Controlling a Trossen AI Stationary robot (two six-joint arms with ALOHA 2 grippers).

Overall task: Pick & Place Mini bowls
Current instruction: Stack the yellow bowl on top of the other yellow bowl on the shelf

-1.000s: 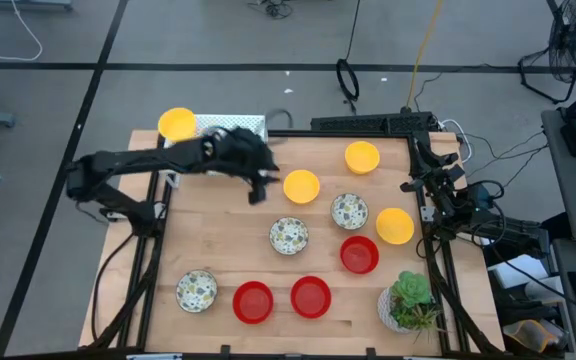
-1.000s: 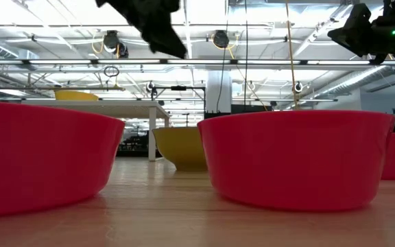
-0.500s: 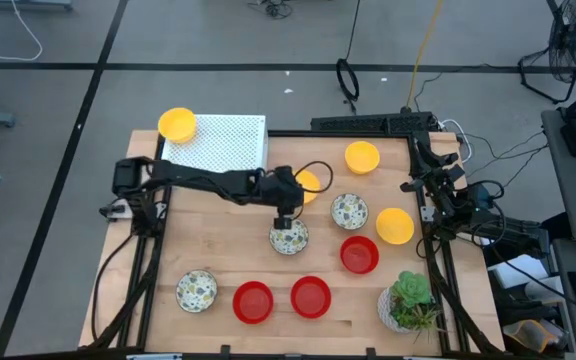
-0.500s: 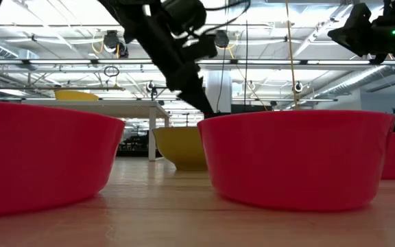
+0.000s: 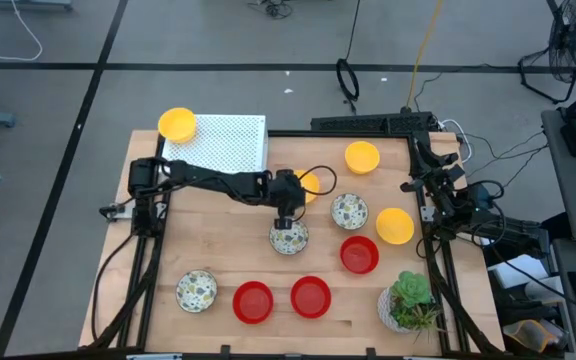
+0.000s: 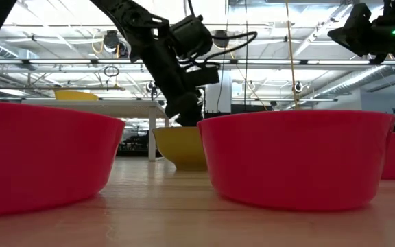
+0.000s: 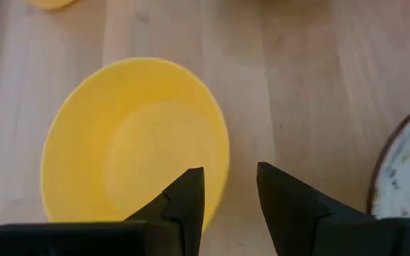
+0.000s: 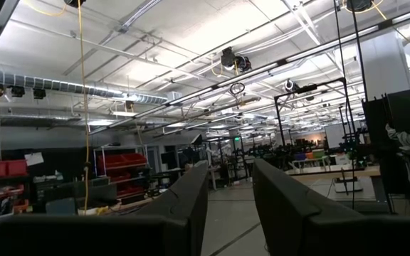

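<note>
Ten empty mini bowls [image 5: 254,301]; left tool [image 7: 228,206] gapes astride a yellow bowl [image 7: 130,142] rim.

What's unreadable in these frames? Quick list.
- High view: the yellow bowl under the left gripper is mostly covered by the arm.
- Left wrist view: whether the fingers touch that bowl's rim; the speckled bowl is cut off by the edge.
- Low view: two red bowls block most of the table behind them.
- Right wrist view: only the room; the right gripper faces no bowl.
</note>
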